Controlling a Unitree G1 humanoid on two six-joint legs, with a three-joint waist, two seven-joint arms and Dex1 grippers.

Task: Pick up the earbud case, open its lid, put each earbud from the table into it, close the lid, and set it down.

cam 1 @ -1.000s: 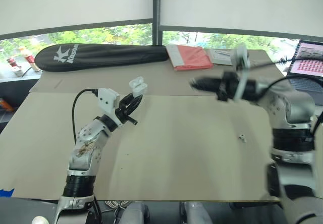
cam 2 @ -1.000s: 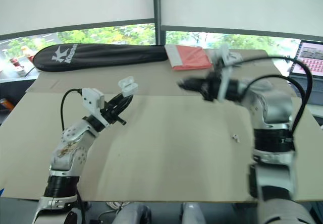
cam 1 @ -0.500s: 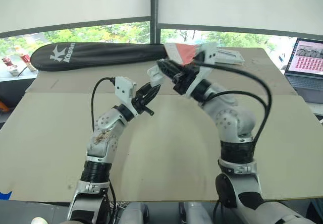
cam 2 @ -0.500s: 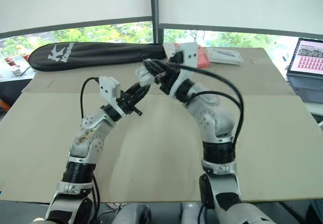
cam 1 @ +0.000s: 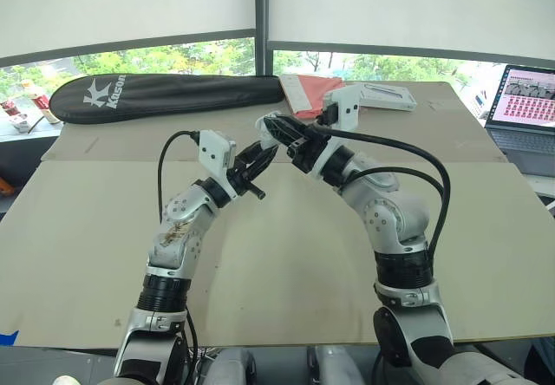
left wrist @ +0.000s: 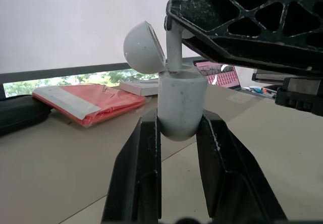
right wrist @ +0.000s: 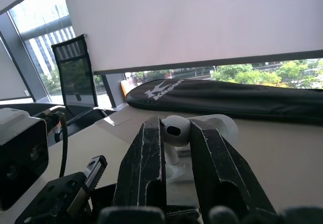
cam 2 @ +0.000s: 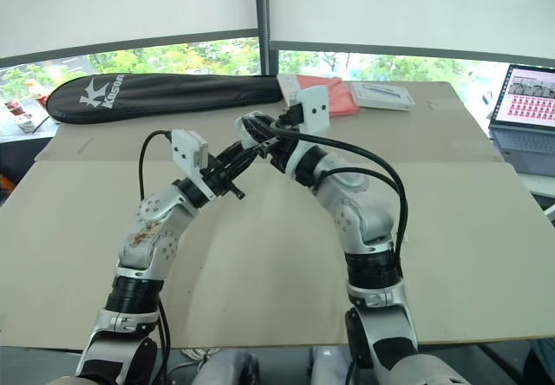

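Toward the desk's (cam 1: 329, 272) far edge, our right pincer (right wrist: 175, 124), pinching an earbud (right wrist: 174, 132), has swung across to the open earbud case (left wrist: 181, 105) our left pincer (left wrist: 179, 123) pinches; we judge insertion underway.

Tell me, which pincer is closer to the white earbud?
Right. The right pincer is shut on the small white plastic earbud; the left pincer grips the open white earbud case just beneath it.
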